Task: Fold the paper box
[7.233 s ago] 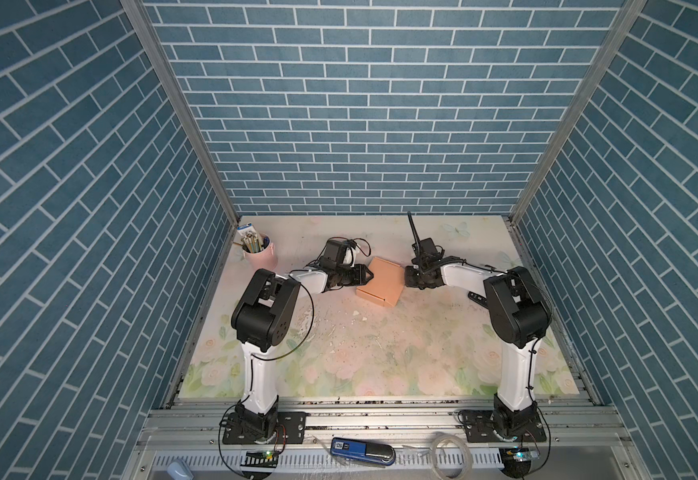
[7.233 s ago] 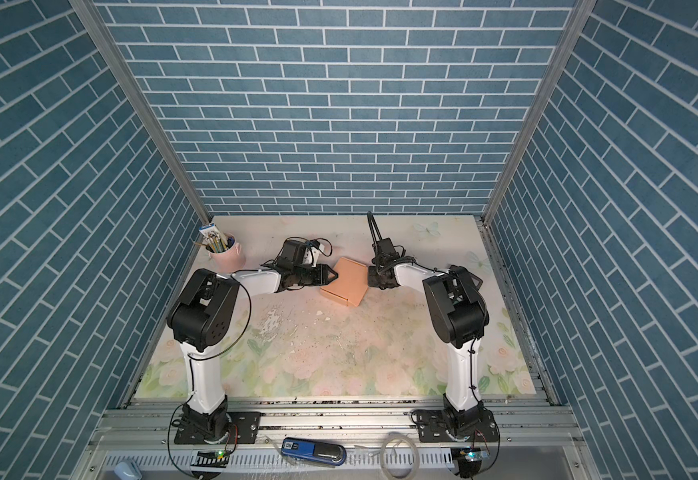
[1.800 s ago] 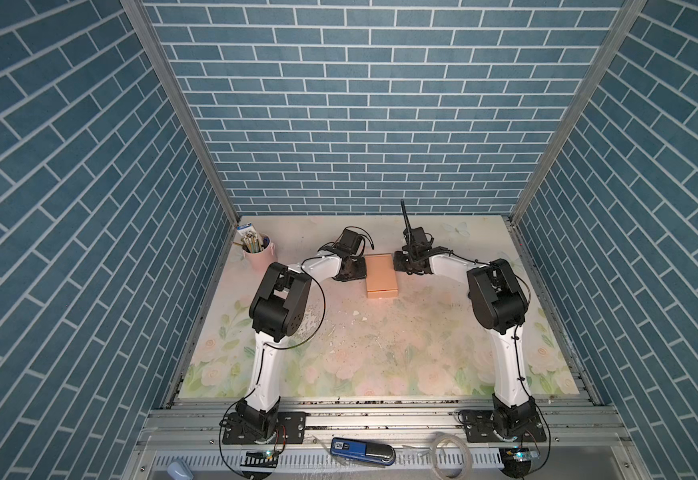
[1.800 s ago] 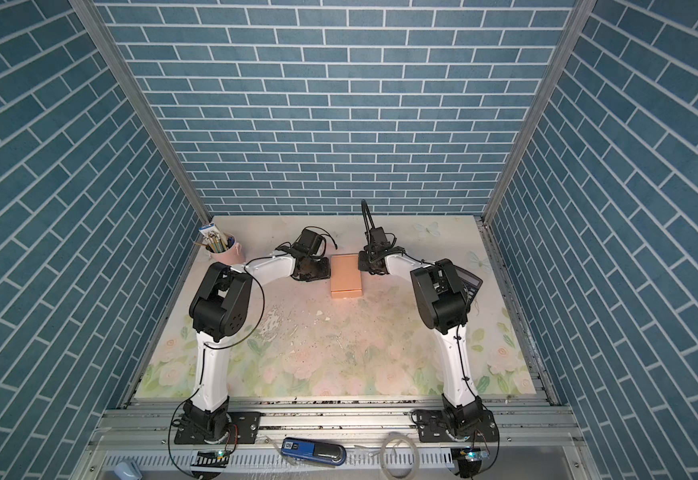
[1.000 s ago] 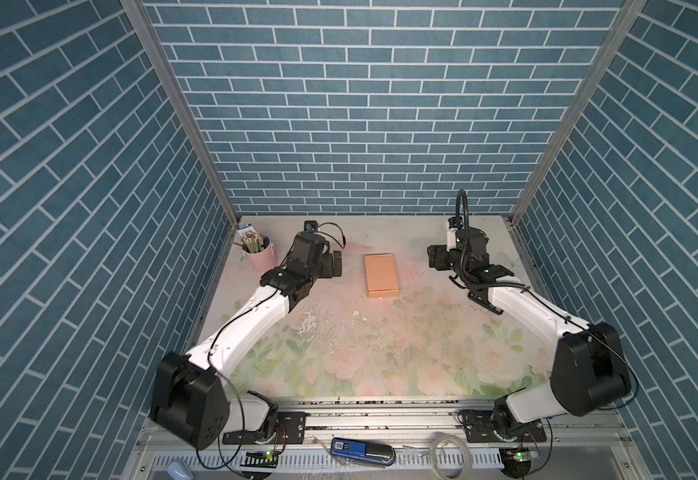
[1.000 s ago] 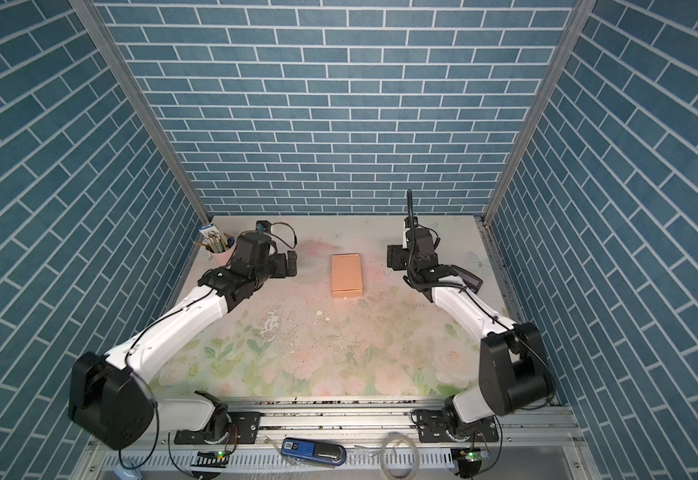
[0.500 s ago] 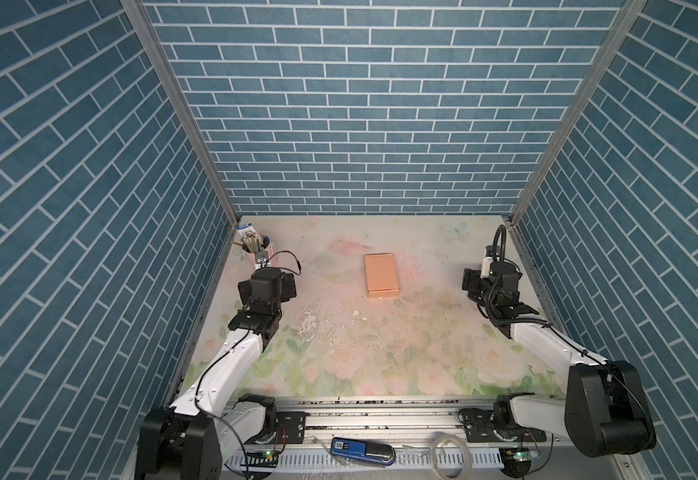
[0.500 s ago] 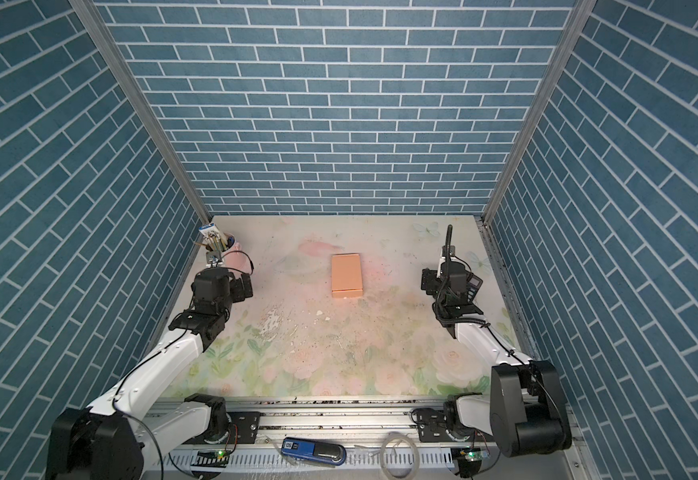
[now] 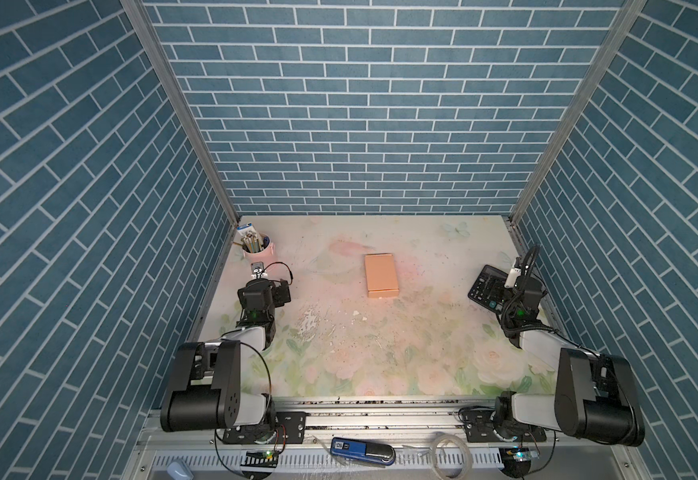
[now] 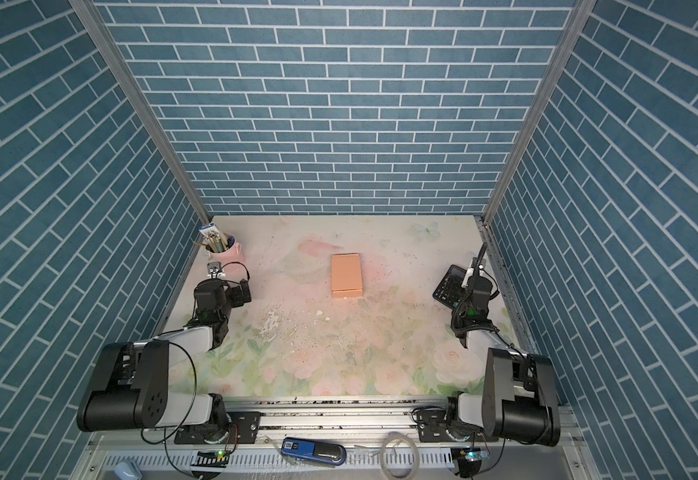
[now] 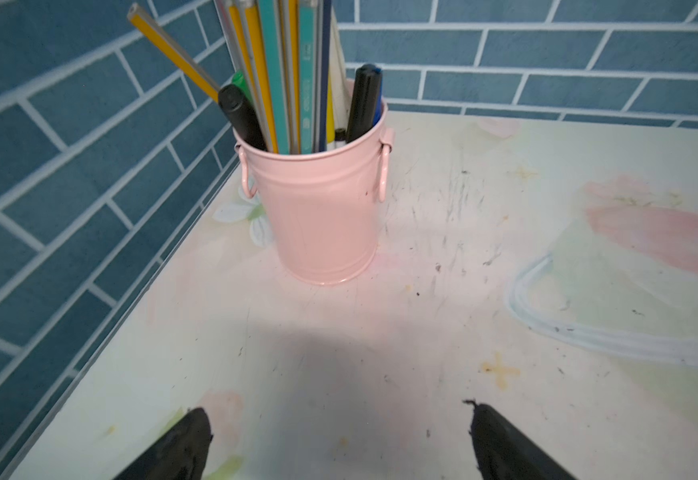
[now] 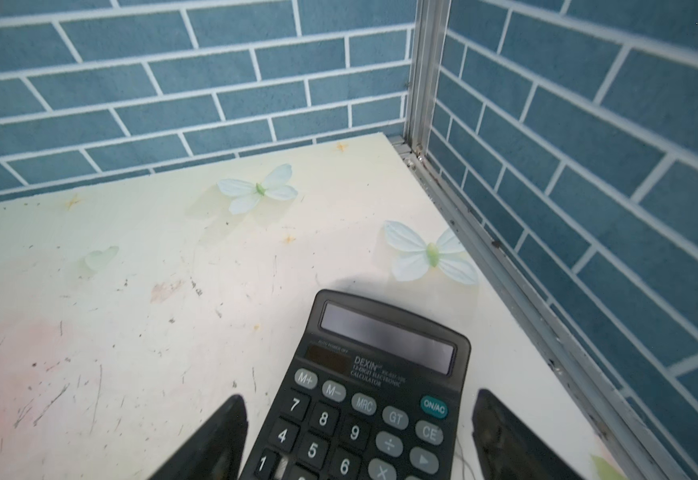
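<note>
Your paper box [image 9: 381,276] lay shut as a flat, smooth tan cardboard rectangle, one crease crossing its near end, in the middle of both top views on the scuffed floral desk [image 9: 339,353]. The wrist views showed the jaws. Your left tool [image 11: 337,419] had its black fingers wide apart and empty, facing a glossy pink metal bucket [image 11: 322,208] of pens and pencils. Your right tool [image 12: 360,403] stood spread above a black plastic calculator [image 12: 380,374], gripping nothing. Only the top views showed the box, which sat between the two tools, well apart from both, one at the desk's left edge and one at its right
</note>
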Robot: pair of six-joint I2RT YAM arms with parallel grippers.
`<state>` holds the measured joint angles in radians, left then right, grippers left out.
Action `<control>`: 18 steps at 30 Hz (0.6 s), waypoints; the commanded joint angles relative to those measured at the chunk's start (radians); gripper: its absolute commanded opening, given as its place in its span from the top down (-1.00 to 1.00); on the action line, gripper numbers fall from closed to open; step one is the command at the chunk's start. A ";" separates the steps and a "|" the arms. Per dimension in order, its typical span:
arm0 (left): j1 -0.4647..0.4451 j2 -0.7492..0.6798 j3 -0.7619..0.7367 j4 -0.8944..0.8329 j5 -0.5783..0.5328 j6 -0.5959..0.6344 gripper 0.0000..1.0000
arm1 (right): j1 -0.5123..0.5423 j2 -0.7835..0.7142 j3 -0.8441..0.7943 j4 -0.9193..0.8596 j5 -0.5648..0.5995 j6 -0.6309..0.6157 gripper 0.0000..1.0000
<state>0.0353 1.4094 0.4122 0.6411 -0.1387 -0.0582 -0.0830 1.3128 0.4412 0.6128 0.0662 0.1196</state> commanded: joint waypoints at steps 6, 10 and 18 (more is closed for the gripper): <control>-0.001 0.122 -0.113 0.399 0.132 0.064 -0.99 | 0.013 0.052 -0.067 0.128 -0.020 -0.021 -0.66; -0.002 0.112 -0.099 0.353 0.148 0.070 -0.99 | 0.026 0.122 -0.150 0.358 -0.004 -0.041 -0.65; -0.035 0.116 -0.038 0.241 0.088 0.091 -0.99 | 0.025 0.228 -0.092 0.340 0.003 -0.036 -0.70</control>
<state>0.0078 1.5215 0.3576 0.9024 -0.0307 0.0139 -0.0605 1.5501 0.2775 0.9535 0.0601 0.1036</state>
